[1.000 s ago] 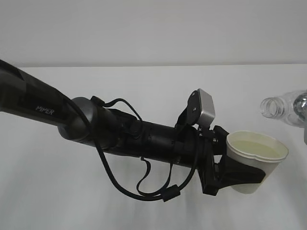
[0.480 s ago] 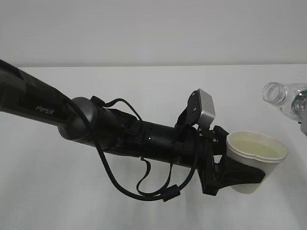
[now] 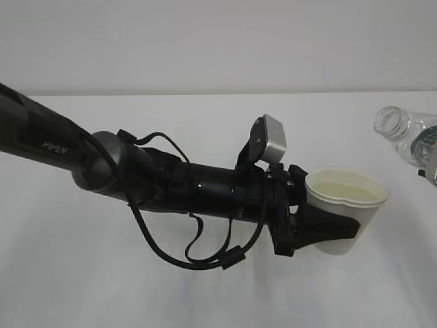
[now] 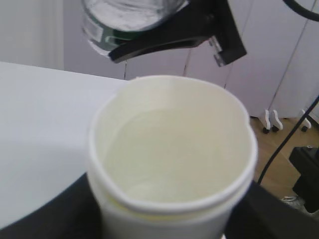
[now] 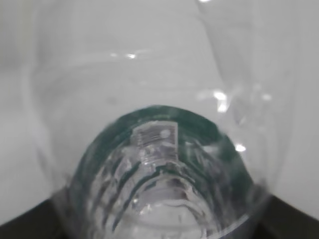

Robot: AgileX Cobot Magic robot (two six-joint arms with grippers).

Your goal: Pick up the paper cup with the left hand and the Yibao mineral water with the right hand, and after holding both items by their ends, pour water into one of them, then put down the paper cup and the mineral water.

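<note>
Exterior view: left hand [image 3: 321, 229] has its jaws closed round the lower body of the paper cup [image 3: 345, 212], moderately spread to the cup's width, cup upright with pale liquid visible inside. Compared with a second ago the whole left arm [image 3: 171, 188] and cup have shifted toward 9 o'clock and slightly up, while the Yibao mineral water [image 3: 403, 133] at 2 o'clock from the cup has stayed roughly in place with its open neck now well apart from the cup rim. My read: pouring looks finished, left hand moving away from the right, set-down of cup and bottle is what remains. Left wrist view shows the cup [image 4: 172, 159] filled partway, the bottle [image 4: 127, 20] above at 12 o'clock clamped in the black fingers [image 4: 174, 32] of the right hand. Right wrist view: bottle [image 5: 159, 164] fills the frame, jaws pressed on its body at the bottom corners, so held at about bottle width. Writing: "PIPER" in white on the left arm [image 3: 54, 145]; dark green label band [image 5: 99, 149] with a pale printed patch, text too blurred to read; no brand legible on the cup.
</note>
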